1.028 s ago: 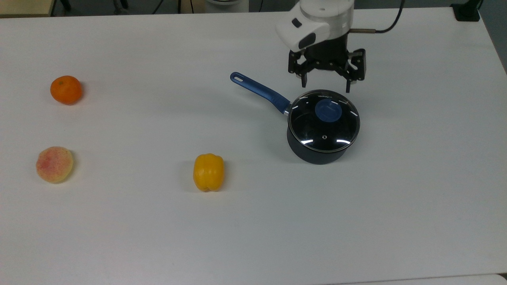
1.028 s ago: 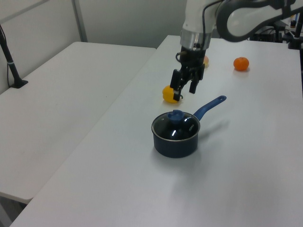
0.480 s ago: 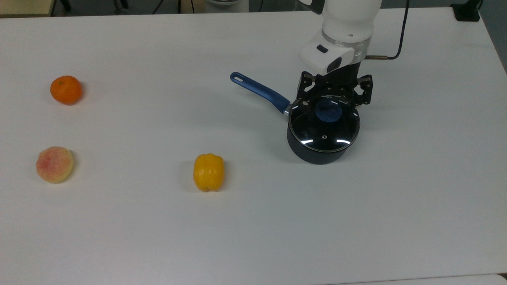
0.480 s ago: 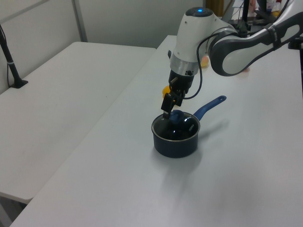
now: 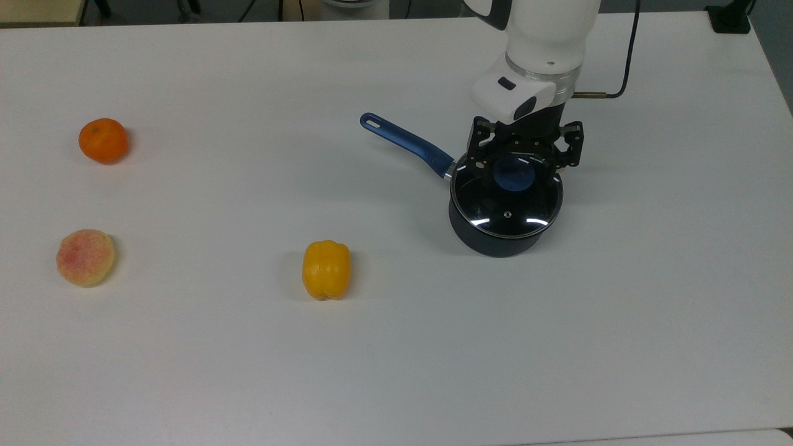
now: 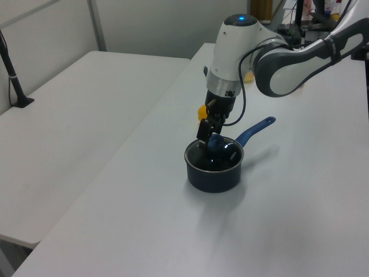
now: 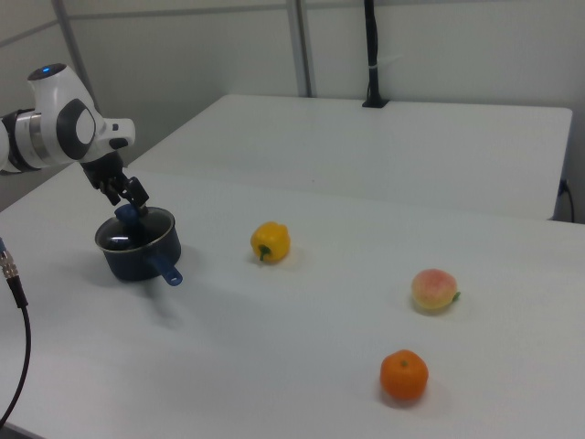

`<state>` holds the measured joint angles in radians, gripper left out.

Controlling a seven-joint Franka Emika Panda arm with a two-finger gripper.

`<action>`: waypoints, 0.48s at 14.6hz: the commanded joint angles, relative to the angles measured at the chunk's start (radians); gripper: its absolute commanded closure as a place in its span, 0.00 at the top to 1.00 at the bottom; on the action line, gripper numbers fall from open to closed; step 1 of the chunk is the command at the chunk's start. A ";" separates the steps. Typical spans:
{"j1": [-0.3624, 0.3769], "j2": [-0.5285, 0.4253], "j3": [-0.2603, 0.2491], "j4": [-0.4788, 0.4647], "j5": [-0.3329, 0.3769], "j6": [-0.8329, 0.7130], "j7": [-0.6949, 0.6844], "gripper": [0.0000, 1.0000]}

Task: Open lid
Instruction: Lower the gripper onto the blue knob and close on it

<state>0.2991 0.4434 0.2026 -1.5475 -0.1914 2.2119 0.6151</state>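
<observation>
fingers (image 5: 516,162): spread wide, one either side of the blue knob (image 5: 513,173), not closed on it; contact with the knob can't be confirmed.
change: a second ago the fingers hung above and behind the pan in the top view; now they are down at knob level. Barely any shift over the last half second, so the descent looks finished.
meaning: approach done, grasp not yet made. Likely next step is closing on the knob, then lifting straight up.
lid (image 5: 507,201): seated flat on the pan (image 5: 492,241), rim all round the pan's mouth, knob pointing up. Round, so no long axis of its own; the steam hole sits toward the top view's bottom edge.
pan handle (image 5: 406,143): long axis runs toward the top view's upper left, clear of the fingers.
location: pan and lid at the top view's centre-right on the tabletop (image 5: 248,371).
others: yellow pepper (image 5: 326,269), peach (image 5: 85,257) and orange (image 5: 103,140), all well apart from the pan.
risk: the pan may shift if the grip lands off-centre.
</observation>
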 commanded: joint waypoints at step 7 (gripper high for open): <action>0.002 0.006 0.027 -0.002 -0.068 0.009 -0.005 0.74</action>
<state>0.3002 0.4451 0.2126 -1.5481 -0.2237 2.2119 0.6149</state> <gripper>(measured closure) 0.163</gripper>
